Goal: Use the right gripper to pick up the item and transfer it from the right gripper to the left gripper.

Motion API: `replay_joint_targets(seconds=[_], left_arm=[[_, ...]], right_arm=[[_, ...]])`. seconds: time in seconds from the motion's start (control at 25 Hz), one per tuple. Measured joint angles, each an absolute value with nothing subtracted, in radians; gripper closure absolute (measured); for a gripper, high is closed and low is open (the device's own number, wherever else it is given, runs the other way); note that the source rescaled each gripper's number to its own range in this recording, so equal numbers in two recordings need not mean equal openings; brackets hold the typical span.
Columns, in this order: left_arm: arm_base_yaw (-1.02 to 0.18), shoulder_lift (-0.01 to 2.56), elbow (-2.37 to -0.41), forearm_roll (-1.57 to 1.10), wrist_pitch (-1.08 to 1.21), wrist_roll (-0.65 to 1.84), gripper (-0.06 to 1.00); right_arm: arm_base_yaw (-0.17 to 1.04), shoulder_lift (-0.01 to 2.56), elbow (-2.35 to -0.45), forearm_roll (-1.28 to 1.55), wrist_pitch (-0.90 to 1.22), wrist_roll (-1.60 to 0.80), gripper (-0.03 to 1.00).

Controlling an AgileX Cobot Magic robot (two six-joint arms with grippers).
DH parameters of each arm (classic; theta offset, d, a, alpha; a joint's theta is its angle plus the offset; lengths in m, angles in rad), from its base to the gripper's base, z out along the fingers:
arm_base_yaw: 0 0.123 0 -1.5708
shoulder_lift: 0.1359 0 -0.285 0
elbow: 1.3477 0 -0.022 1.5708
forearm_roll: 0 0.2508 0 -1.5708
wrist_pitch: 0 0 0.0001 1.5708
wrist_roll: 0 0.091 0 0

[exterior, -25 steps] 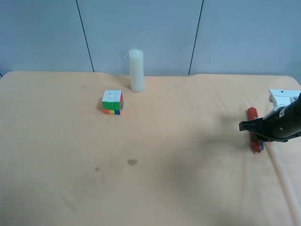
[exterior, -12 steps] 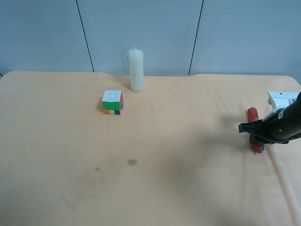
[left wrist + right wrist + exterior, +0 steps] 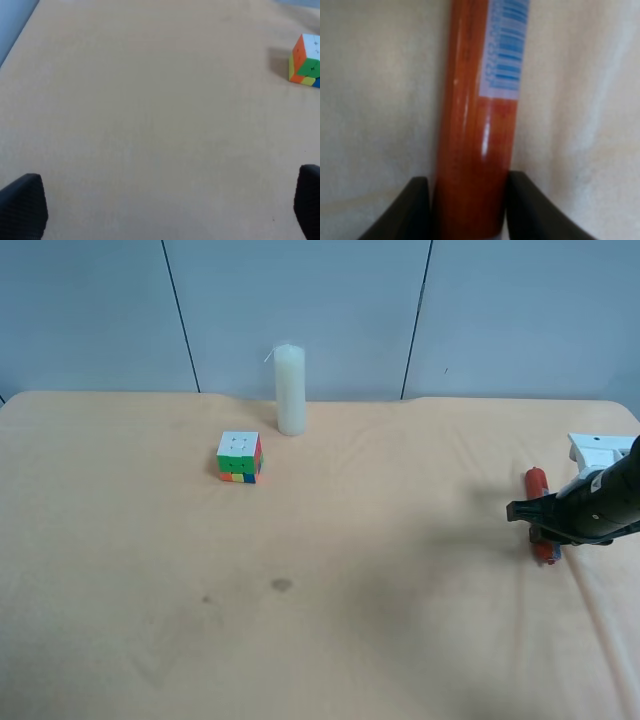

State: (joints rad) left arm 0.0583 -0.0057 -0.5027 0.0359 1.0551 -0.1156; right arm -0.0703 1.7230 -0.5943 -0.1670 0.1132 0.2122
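The item [image 3: 536, 481] is a slim red stick with a blue-and-white label, lying near the table's right edge in the exterior high view. My right gripper [image 3: 543, 530], a black claw below a white housing, reaches across its lower half. Up close, the item [image 3: 475, 125] runs between the two black fingers [image 3: 412, 210], which press against both of its sides. My left gripper [image 3: 167, 200] is open, its fingertips [image 3: 25, 202] far apart over bare cloth with nothing between them. The left arm does not show in the exterior high view.
A multicoloured puzzle cube [image 3: 239, 457] sits left of centre and also shows in the left wrist view [image 3: 306, 59]. A white pillar candle [image 3: 290, 390] stands behind it near the back edge. A peach cloth [image 3: 380, 620] covers the table, with a small stain [image 3: 282, 585].
The right arm's white housing has barely moved. The item has barely moved under the claw. Cube and candle are where they were.
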Motion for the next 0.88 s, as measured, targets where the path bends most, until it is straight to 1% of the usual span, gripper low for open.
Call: replay_joint_targets(seconds=[0.56,0.88], left_arm=[[0.058,-0.006,-0.503,0.036,1.055,-0.116,-0.06],[0.058,-0.006,-0.503,0.036,1.055,-0.116,-0.06]], right_arm=[[-0.07,1.725,-0.594,-0.166,0.115,0.212,0.87],[-0.07,1.772,-0.595,-0.162,0.11,0.211,0.87]])
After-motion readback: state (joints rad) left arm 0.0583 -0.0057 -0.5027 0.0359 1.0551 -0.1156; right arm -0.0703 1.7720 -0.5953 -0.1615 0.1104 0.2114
